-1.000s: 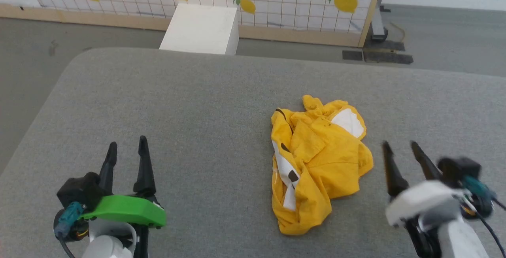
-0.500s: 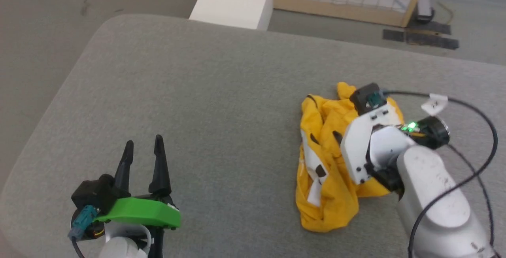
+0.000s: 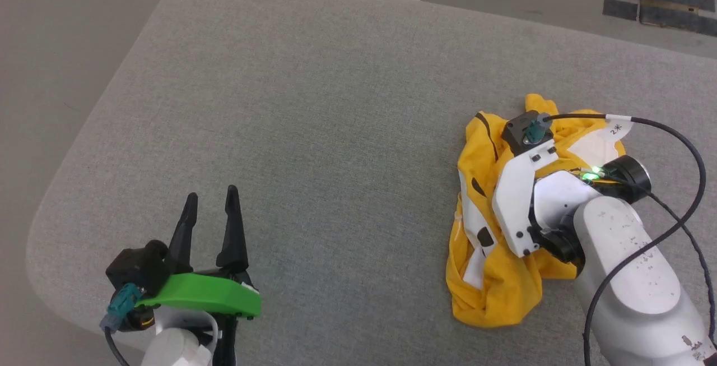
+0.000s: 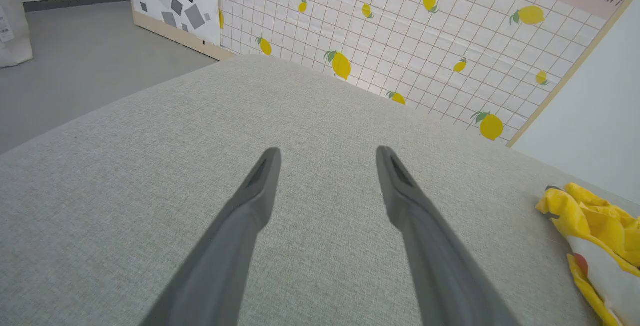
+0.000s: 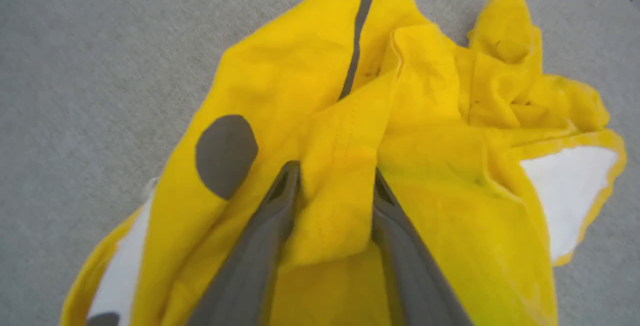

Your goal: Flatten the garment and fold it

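At lower left the left gripper is held wide open and empty, while at right the soft, limp garment is seen crumpled, its raised fold, judged a fair hold, straddled and perhaps pinched by the half-closed right gripper.

Garment: is showing mustard yellow, with white patches, a dark dot and a dark stripe.
Table: is showing plain grey weave.
Screen: is showing a white grid with yellow lemons.
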### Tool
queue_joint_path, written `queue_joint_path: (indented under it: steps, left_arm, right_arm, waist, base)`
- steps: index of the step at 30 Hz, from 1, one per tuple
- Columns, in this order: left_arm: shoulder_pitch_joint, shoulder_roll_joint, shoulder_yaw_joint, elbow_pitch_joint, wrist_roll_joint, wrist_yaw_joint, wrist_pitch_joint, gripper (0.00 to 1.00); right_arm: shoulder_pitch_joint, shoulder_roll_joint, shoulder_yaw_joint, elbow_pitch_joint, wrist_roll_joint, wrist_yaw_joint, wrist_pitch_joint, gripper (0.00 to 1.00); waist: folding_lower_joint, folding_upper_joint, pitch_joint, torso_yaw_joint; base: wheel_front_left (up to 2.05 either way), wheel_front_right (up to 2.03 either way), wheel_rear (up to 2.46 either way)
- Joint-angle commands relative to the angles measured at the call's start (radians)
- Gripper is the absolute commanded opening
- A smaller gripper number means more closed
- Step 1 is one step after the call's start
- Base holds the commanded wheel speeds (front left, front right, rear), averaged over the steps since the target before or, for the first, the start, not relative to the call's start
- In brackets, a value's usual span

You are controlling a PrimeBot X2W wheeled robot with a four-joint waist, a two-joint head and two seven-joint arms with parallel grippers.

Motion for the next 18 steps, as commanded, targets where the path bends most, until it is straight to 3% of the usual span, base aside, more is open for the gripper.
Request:
queue_joint_path:
  steps: [1, 9, 18]
  left_arm:
    - [-0.023, -0.006, -0.001, 0.004, 0.009, -0.006, -0.004, 1.00]
    - [-0.021, -0.007, -0.010, 0.018, 0.007, -0.012, -0.004, 1.00]
    - [-0.009, -0.007, -0.016, 0.031, 0.018, -0.030, -0.004, 1.00]
  right_arm:
    - [0.003, 0.000, 0.001, -0.008, 0.014, -0.002, -0.012, 0.00]
    - [0.036, 0.027, -0.069, -0.121, 0.078, -0.002, -0.121, 0.00]
    - [0.305, 0.081, -0.367, -0.419, 0.032, -0.002, -0.194, 0.00]
  waist:
    - [-0.0001, 0.0000, -0.004, -0.006]
    - [-0.0001, 0.0000, -0.056, -0.067]
    - [-0.0001, 0.0000, -0.093, -0.158]
  base:
    - [0.00, 0.00, 0.00]
    - [0.00, 0.00, 0.00]
    - [0.00, 0.00, 0.00]
